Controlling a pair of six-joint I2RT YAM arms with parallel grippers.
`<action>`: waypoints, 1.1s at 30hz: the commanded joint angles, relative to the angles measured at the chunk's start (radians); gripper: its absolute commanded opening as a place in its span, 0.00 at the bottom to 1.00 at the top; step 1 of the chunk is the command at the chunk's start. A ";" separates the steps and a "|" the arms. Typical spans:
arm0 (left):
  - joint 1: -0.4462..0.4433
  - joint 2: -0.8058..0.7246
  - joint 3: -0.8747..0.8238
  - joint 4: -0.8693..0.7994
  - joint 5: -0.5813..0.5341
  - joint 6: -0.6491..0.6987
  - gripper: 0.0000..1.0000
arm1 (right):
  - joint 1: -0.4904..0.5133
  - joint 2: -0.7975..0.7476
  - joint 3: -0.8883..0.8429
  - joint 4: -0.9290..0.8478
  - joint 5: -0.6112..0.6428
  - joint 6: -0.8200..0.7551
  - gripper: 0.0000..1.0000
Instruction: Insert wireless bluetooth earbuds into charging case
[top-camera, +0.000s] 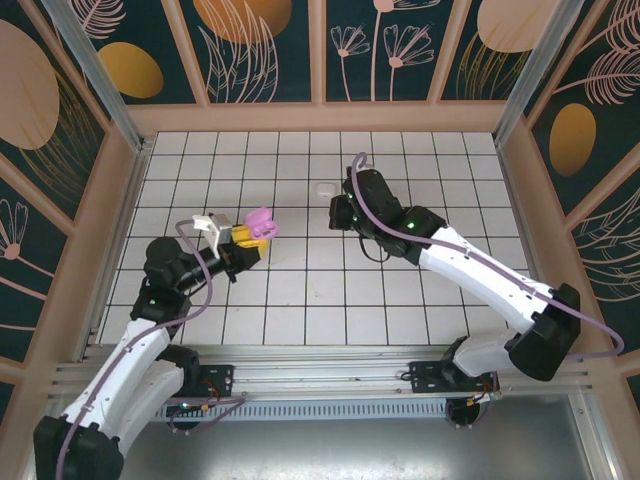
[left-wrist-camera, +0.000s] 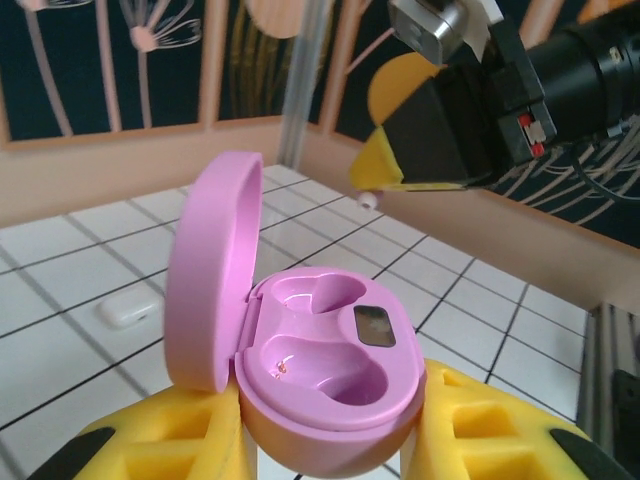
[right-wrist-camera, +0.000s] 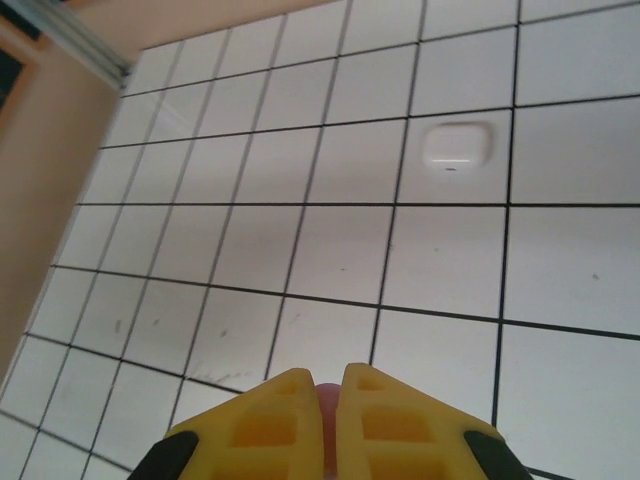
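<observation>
Between left fingers (left-wrist-camera: 485, 432) — open pink case (left-wrist-camera: 318, 372)

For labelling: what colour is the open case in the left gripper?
The case is pink all over; clearest in left wrist view.

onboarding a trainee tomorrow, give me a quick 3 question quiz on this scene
1. Multiple choice: what does the left gripper hold? A nothing; B an open pink case; C a screwdriver.
2. True or false: both wells of the pink case hold earbuds.
3. Short answer: what shows between the shut fingers of the right gripper?

Key: 1 B. 2 False, both wells are empty. 3 A small pinkish piece, too hidden to identify.
</observation>
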 joint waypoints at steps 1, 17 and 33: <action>-0.065 0.040 -0.001 0.159 -0.086 0.025 0.21 | 0.050 -0.024 0.070 -0.064 0.035 -0.046 0.08; -0.262 0.234 0.059 0.236 -0.282 0.126 0.21 | 0.149 0.065 0.199 -0.106 -0.061 -0.066 0.07; -0.267 0.235 0.048 0.258 -0.283 0.136 0.21 | 0.184 0.165 0.232 -0.105 -0.090 -0.044 0.07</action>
